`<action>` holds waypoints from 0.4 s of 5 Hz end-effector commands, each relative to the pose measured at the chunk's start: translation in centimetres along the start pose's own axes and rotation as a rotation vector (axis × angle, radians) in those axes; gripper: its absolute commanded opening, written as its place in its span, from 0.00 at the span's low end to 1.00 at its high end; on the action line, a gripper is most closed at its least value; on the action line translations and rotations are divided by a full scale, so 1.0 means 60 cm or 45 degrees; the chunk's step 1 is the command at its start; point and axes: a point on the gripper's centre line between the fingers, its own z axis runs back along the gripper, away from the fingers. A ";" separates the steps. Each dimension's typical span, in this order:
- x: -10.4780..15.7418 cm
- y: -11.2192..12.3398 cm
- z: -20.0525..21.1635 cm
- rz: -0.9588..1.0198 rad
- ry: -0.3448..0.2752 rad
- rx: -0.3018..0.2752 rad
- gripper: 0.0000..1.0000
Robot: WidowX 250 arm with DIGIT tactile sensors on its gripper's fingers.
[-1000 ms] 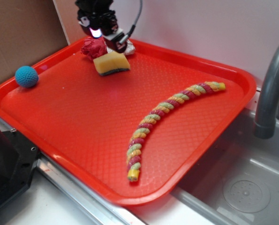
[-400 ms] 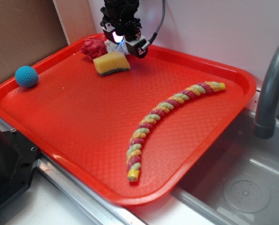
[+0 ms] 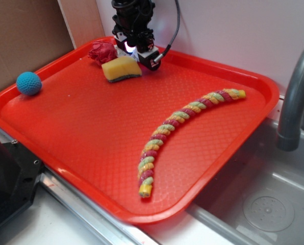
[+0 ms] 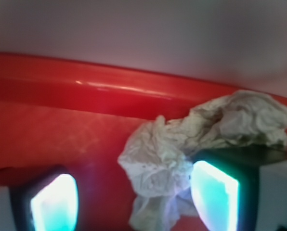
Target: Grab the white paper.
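Note:
The white paper (image 4: pixel 182 154) is a wrinkly white-grey wad lying on the red tray (image 4: pixel 61 134) close to the tray's far rim. In the wrist view it sits between my fingers, touching the right finger (image 4: pixel 213 197) and well apart from the left one (image 4: pixel 54 204). My gripper (image 4: pixel 134 202) is open around it. In the exterior view the gripper (image 3: pixel 133 47) hangs low at the tray's back left, just behind the yellow sponge (image 3: pixel 121 68), and it hides the white paper almost wholly.
A red wrinkly paper wad (image 3: pixel 102 52) lies left of the sponge. A blue ball (image 3: pixel 29 83) rests at the tray's left edge. A twisted multicoloured rope (image 3: pixel 182 133) curves across the right half. A grey faucet (image 3: pixel 295 97) and sink stand to the right.
The gripper has swung right from above the red wad and sponge to behind the sponge, then dropped a little lower over the white paper. Nothing else moved.

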 end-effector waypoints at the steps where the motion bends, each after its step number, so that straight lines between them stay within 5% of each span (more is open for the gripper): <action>1: 0.019 0.032 0.009 0.035 -0.055 0.098 1.00; 2: 0.016 0.040 -0.004 0.038 -0.035 0.090 1.00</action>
